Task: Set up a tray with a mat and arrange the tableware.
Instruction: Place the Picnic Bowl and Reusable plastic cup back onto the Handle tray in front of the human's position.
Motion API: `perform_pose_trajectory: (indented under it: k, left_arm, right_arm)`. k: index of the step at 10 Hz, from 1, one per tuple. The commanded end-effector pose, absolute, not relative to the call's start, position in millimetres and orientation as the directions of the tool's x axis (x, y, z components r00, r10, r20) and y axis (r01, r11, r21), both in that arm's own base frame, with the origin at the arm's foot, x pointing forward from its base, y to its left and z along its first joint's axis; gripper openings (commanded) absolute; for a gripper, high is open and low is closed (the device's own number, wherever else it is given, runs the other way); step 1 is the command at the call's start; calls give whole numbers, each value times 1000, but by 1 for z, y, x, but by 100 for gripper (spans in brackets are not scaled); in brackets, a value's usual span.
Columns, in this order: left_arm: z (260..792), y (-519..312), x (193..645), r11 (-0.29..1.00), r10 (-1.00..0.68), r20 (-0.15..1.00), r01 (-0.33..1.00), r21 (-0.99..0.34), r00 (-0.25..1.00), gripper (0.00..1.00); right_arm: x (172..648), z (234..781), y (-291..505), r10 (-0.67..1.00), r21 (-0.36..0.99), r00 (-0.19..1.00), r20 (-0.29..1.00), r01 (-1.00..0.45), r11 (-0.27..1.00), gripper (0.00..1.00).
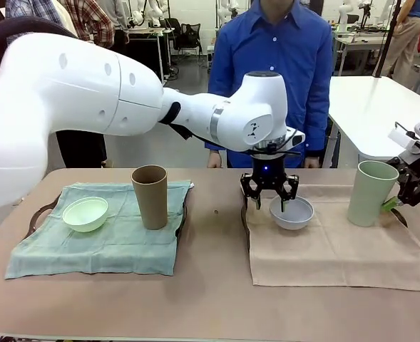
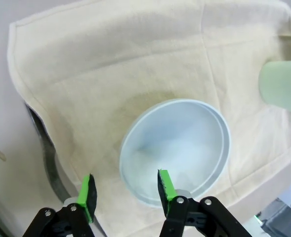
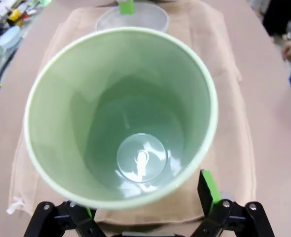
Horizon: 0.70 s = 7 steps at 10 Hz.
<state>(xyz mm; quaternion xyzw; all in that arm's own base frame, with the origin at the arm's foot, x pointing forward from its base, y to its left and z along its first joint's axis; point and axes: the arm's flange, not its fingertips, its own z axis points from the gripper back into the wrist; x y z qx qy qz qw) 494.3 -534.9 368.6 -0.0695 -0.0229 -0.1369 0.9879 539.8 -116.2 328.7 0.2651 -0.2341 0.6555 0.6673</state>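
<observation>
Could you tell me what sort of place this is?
Probably a robotics lab: other white tables stand behind the person, and white robot arms work over a staged table with mats and cups.

In the front view the left arm's white bulk shows just beside the surface's far-left corner, and the beige mat (image 1: 338,246) hides nearly all of the tray under it. The right claw (image 1: 408,192) is cut by the picture's right edge. In the left wrist view the pale green cup (image 2: 282,88) is cropped at the right edge. In the right wrist view that cup blocks one claw finger, and the white bowl (image 3: 135,19) is cut by the top edge.
</observation>
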Motion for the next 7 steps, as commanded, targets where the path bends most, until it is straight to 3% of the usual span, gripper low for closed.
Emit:
perform_pose_trajectory:
  k: [1, 2, 3, 5, 6, 7]
  left_arm:
    - [385, -514, 481, 957, -255, 69, 262, -123, 965, 100]
    - [395, -507, 478, 957, -252, 82, 261, -124, 964, 84]
    - [410, -499, 474, 958, -254, 97, 264, -115, 962, 100]
    - [435, -487, 463, 954, -272, 152, 287, -92, 950, 100]
    - [446, -480, 456, 949, -288, 175, 305, -81, 942, 84]
    - [460, -470, 452, 937, -329, 193, 345, -60, 925, 84]
  right_arm:
    - [523, 335, -121, 775, 86, 119, 621, -993, 83, 100]
    - [519, 341, -132, 774, 94, 148, 616, -989, 115, 100]
    - [514, 350, -142, 777, 104, 195, 599, -981, 166, 100]
    - [506, 373, -158, 749, 140, 426, 507, -898, 416, 100]
    - [501, 392, -159, 708, 118, 526, 471, -833, 541, 100]
    - [492, 419, -155, 670, 109, 611, 421, -767, 632, 100]
